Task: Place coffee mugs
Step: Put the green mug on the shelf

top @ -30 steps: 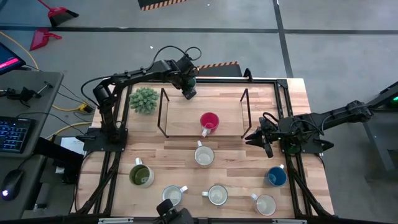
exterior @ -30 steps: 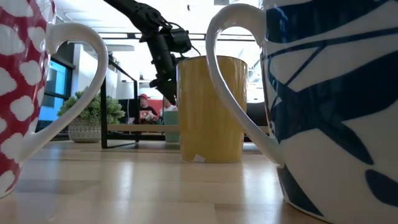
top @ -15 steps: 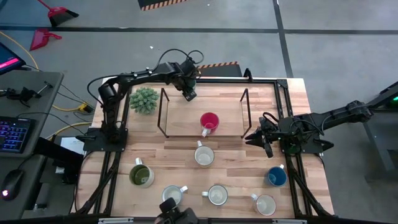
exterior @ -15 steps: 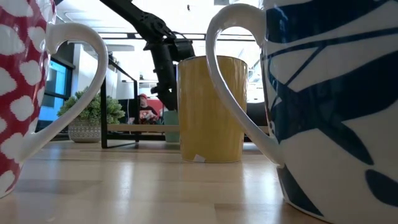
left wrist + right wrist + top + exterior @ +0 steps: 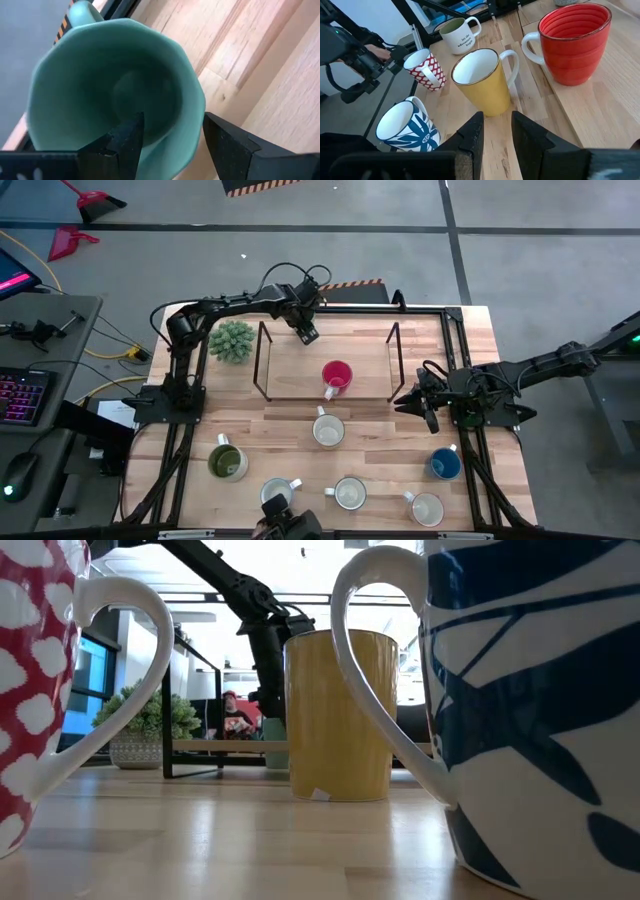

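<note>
From above, the left gripper [image 5: 305, 330] is being kept at the table's far edge, and the right gripper [image 5: 417, 402] is being parked at the right side. Up close, the teal mug [image 5: 115, 85] is being straddled at its rim, one finger inside. Over on the right wrist, fingers [image 5: 471, 134] are being kept slightly apart, with the yellow mug just beyond them.

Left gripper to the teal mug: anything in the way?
Nothing visible. The left gripper already straddles the teal mug's rim, one finger inside the cup, one outside, at the table's far edge by the rack.
</note>
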Motion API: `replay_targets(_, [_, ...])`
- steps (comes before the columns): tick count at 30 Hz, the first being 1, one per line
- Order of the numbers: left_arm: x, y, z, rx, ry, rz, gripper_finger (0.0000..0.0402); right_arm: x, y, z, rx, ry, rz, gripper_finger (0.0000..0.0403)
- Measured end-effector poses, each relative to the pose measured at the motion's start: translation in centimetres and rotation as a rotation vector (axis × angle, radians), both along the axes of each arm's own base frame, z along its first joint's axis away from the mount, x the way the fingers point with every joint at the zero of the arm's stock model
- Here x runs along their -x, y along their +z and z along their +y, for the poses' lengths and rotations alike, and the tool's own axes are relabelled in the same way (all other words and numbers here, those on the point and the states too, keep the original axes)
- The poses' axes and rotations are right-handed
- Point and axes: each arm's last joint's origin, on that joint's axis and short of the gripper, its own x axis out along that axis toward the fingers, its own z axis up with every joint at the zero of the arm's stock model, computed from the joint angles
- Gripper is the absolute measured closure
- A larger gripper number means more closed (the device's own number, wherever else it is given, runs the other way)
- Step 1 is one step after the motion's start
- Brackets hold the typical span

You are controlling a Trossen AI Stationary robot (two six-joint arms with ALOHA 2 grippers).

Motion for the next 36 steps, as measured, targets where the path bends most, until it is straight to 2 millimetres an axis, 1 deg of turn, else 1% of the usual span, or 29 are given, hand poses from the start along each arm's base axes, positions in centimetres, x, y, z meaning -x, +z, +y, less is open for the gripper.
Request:
replay_targets(3, [-0.1, 0.1, 0.1, -0.024, -0.019, -0.006, 0.0217, 0.0, 0.0, 0.0, 0.0, 0.0, 0.0, 0.0323])
replay_targets(7, [-0.3, 0.1, 0.2, -0.041, -0.039, -0.012, 0.0249, 0.0, 0.0, 0.0, -0.003, -0.001, 0.0, 0.0323])
replay_targets(12, [-0.3, 0.2, 0.2, -0.048, -0.055, -0.015, 0.0312, 0.0, 0.0, 0.0, -0.003, -0.001, 0.0, 0.0323])
replay_targets(16, [-0.3, 0.2, 0.2, -0.054, -0.069, -0.009, 0.0381, 0.0, 0.0, 0.0, -0.003, -0.001, 0.0, 0.0323])
replay_targets(17, [-0.3, 0.1, 0.2, -0.049, -0.076, -0.004, 0.0388, 0.0, 0.0, 0.0, -0.003, -0.001, 0.0, 0.0323])
replay_targets(24, [-0.2, 0.4, 0.2, -0.057, -0.076, -0.005, 0.0393, 0.0, 0.0, 0.0, 0.001, 0.001, 0.0, 0.0323])
replay_targets(26, [-0.3, 1.4, 0.3, -0.05, -0.075, 0.004, 0.0393, 0.0, 0.0, 0.0, 0.003, 0.001, 0.0, 0.0323])
replay_targets(31, [-1.0, 6.3, 0.5, -0.109, -0.089, -0.016, 0.0393, 0.0, 0.0, 0.0, 0.004, 0.002, -0.001, 0.0323])
replay_targets(34, [-1.0, 8.7, 0.1, -0.094, -0.069, -0.024, 0.0393, 0.0, 0.0, 0.0, 0.004, 0.001, -0.001, 0.0323])
replay_targets(36, [-0.9, 10.2, -0.5, -0.078, -0.066, -0.015, 0.0394, 0.0, 0.0, 0.0, 0.023, 0.002, -0.004, 0.0323])
